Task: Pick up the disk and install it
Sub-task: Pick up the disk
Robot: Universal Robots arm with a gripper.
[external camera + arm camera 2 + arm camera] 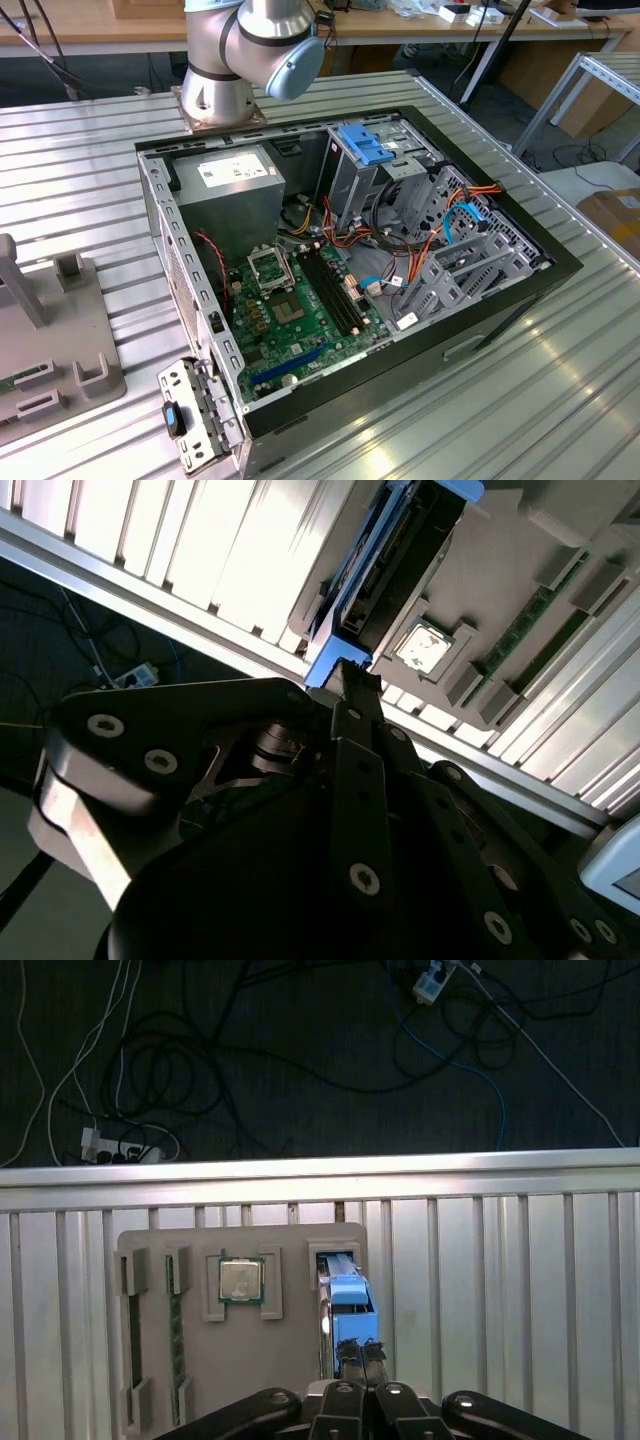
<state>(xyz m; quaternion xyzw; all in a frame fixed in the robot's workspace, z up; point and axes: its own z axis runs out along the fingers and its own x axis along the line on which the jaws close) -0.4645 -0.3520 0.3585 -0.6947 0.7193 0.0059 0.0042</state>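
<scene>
Exterior view: high up, angled down, mid-range on open PC case [480, 345] & ribbed table [520, 410]; parts tray [60, 360] at the exterior view's left. First wrist view: straight down past gripper [360, 1352] onto tray. Second wrist view: closer, oblique. Both wrist views share tray & disk [348, 1300] [400, 560].

No text can be read. Print is carried by the white label [232, 170] on the power supply [225, 200], but it cannot be made out.

Slot walls [313, 1290] hem the disk [350, 1295] on the tray [250, 1365] — open on top (CPU pocket [273, 1285] adj.).
</scene>
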